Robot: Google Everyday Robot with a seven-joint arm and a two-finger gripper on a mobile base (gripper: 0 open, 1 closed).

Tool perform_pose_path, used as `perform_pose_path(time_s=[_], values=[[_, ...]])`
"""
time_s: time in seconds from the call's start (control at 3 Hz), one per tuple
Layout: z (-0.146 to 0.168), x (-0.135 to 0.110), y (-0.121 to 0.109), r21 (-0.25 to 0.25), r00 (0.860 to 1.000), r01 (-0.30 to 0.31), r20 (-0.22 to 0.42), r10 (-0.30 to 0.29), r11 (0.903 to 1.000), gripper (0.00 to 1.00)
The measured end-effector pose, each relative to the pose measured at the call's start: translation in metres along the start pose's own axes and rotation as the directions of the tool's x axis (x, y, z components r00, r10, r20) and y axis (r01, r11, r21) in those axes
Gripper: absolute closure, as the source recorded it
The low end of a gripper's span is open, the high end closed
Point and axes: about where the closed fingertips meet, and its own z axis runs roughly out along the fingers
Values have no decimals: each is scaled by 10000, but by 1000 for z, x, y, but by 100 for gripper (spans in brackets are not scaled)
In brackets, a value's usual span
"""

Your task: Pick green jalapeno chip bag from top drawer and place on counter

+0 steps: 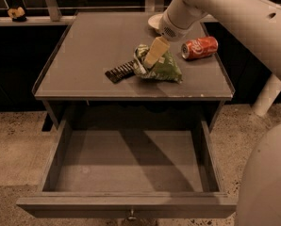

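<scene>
The green jalapeno chip bag (160, 68) rests on the counter (93, 46), near its front middle. My gripper (150, 62) comes down from the upper right and is open over the bag's top left part; one pale finger (156, 51) shows against the foil. The top drawer (126, 205) is pulled fully open below the counter, and nothing lies on its flat bottom. Its small metal pull (131, 215) shows at the front.
A dark striped candy bar wrapper (120, 71) lies right beside the bag on its left. A red soda can (200, 47) lies on its side to the right. A white dish (155, 20) sits at the counter's back. Speckled floor surrounds the cabinet.
</scene>
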Motion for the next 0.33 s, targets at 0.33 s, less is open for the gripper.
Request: perform_pose_path(time_s=[0.33], values=[[0, 0, 0, 0, 10000, 0, 0, 0, 10000, 0]])
